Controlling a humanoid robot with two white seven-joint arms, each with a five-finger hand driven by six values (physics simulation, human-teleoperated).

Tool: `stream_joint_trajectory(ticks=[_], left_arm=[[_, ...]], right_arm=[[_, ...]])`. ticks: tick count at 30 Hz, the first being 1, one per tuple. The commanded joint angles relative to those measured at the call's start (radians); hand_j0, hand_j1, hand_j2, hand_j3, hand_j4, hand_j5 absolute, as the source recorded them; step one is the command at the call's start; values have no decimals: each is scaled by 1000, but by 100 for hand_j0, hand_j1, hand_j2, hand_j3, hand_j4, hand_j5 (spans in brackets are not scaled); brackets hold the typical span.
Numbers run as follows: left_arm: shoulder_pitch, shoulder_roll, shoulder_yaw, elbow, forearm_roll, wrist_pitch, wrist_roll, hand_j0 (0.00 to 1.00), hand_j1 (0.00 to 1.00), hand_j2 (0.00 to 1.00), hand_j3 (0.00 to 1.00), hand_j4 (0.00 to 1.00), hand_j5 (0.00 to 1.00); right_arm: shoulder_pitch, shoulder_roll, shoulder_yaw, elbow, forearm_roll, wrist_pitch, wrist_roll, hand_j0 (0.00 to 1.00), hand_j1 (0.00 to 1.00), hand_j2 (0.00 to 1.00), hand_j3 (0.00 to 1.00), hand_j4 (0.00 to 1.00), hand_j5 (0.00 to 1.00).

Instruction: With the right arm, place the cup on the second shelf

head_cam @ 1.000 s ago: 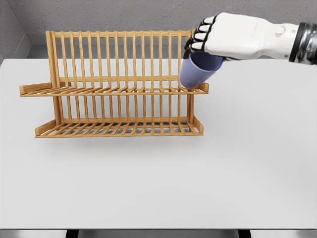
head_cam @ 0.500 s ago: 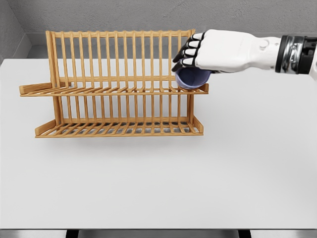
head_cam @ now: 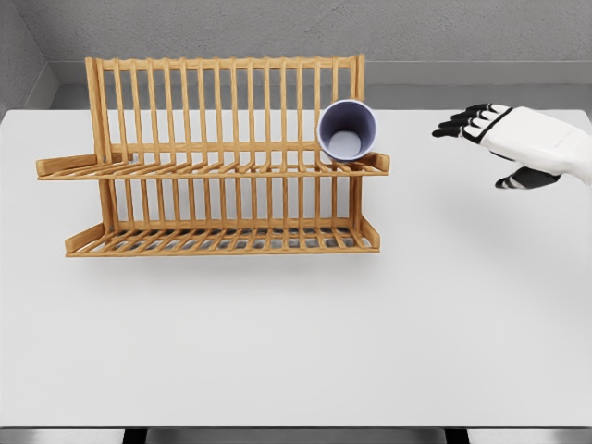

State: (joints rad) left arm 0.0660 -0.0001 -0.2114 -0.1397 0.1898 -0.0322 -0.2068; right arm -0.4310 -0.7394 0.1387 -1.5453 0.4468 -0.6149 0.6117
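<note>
**Purple cup standing upright on the upper shelf of the wooden rack, our right hand off to the side**

We are looking down from our head camera at a plain white table that is filling most of the frame, with a grey wall running along the top edge.

In the upper left and centre of the frame, a two-tier wooden dish rack made of light brown slats is standing upright on the table. It has a tall back of vertical bars, an upper shelf about halfway up and a lower shelf near the table surface.

A small purple plastic cup is standing upright at the right end of the upper shelf. Its round open mouth is facing us, so we are seeing straight into its pale interior. It is resting against the vertical bars near the rack's right post.

Our right hand, white with black finger joints, is showing at the right edge of the frame, level with the upper shelf. It is well apart from the cup and the rack. Its fingers are spread and extended toward the left, gripping nothing, with the thumb hanging below the palm.
</note>
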Motion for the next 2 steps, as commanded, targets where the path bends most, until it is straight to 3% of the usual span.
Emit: stream_joint_trajectory(ticks=[1, 2], left_arm=[[0, 0, 0, 0, 0, 0, 0, 100, 100, 100, 100, 100, 100], [0, 0, 0, 0, 0, 0, 0, 100, 100, 100, 100, 100, 100]], right_arm=[[0, 69, -31, 14, -7, 4, -1, 100, 100, 100, 100, 100, 100], [3, 71, -31, 17, -7, 4, -1, 100, 100, 100, 100, 100, 100]])
